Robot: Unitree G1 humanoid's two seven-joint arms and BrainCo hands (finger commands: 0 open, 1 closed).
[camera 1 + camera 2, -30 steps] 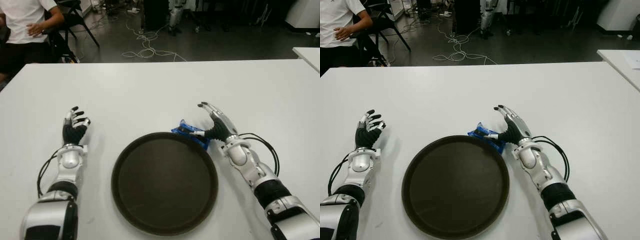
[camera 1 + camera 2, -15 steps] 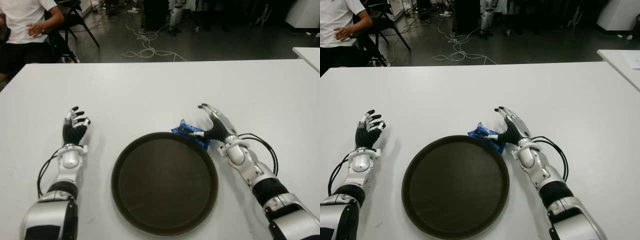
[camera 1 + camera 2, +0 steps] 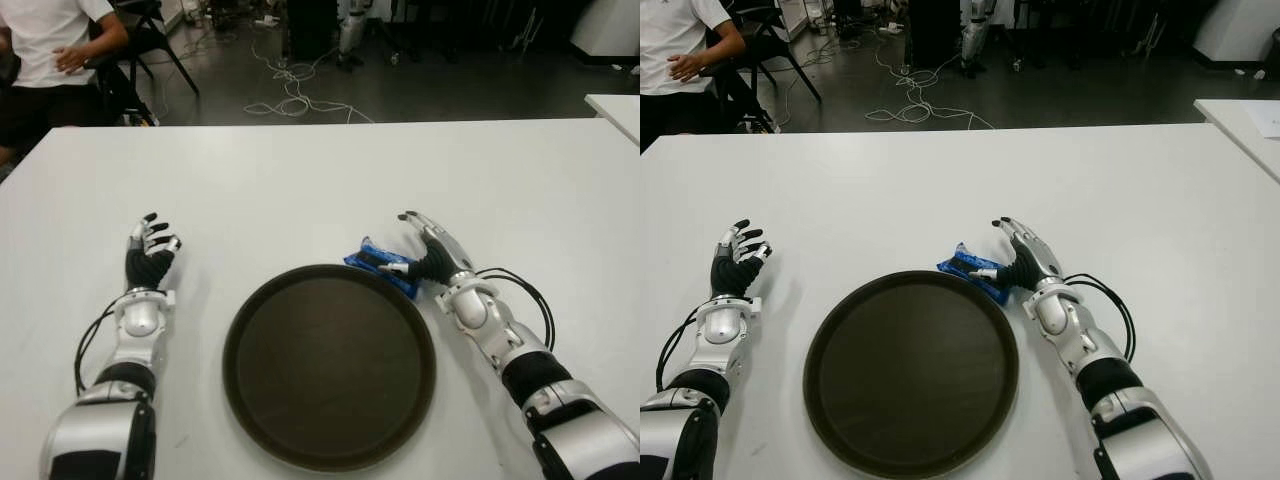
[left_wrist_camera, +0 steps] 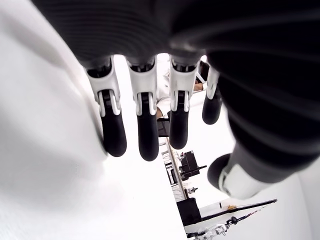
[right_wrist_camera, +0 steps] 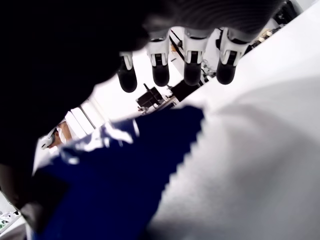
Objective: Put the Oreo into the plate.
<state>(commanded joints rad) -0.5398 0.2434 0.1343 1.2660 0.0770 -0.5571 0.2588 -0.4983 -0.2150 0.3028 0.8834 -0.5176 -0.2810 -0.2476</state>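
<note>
The Oreo is a small blue packet (image 3: 378,264) lying on the white table (image 3: 300,180), against the far right rim of the round dark plate (image 3: 232,340). My right hand (image 3: 425,250) is just right of the packet, fingers stretched out above it and thumb tip at its edge. In the right wrist view the packet (image 5: 115,170) fills the space under the straight fingers (image 5: 192,65), which are not closed on it. The plate holds nothing. My left hand (image 3: 148,250) shows left of the plate with its fingers (image 4: 145,120) relaxed and holding nothing.
A black cable (image 3: 530,295) loops beside my right forearm. A person in a white shirt (image 3: 55,50) sits beyond the table's far left corner. Cables (image 3: 290,90) lie on the floor behind. Another white table's corner (image 3: 615,105) shows at the right.
My right hand has sunk slightly lower over the packet. The packet, the plate and my left hand have not moved.
</note>
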